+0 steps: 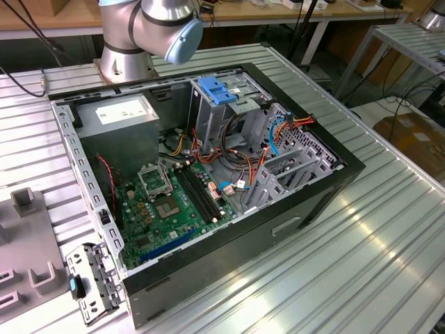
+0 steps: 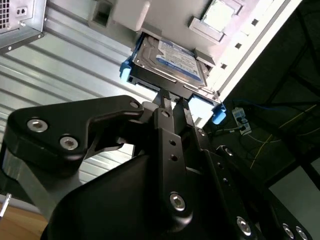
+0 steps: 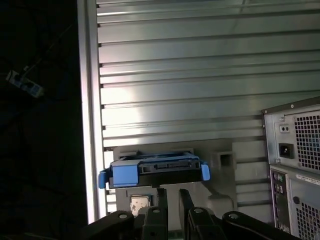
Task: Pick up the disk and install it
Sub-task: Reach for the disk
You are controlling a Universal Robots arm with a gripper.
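The disk [image 2: 172, 60] is a flat metal drive with a white label and a blue plastic frame round its edges. It rests in a grey holder [image 2: 125, 15] on the ribbed metal table. In the first wrist view the disk [image 3: 155, 170] is edge-on, close to the table's edge. My gripper [image 3: 173, 192] is right in front of the disk's near edge, its two black fingers a small gap apart with nothing between them. In the second wrist view the gripper [image 2: 169, 100] has its tips at the disk's connector edge.
The open computer case [image 1: 278, 229] lies on the table, with a light-blue bracket [image 1: 221, 92] over its drive bay and a grey power supply [image 1: 122, 111] to the left of it. The case's rear panel [image 3: 295, 165] stands beside the holder [image 3: 220, 165]. The table drops off at its edge [image 3: 90, 125].
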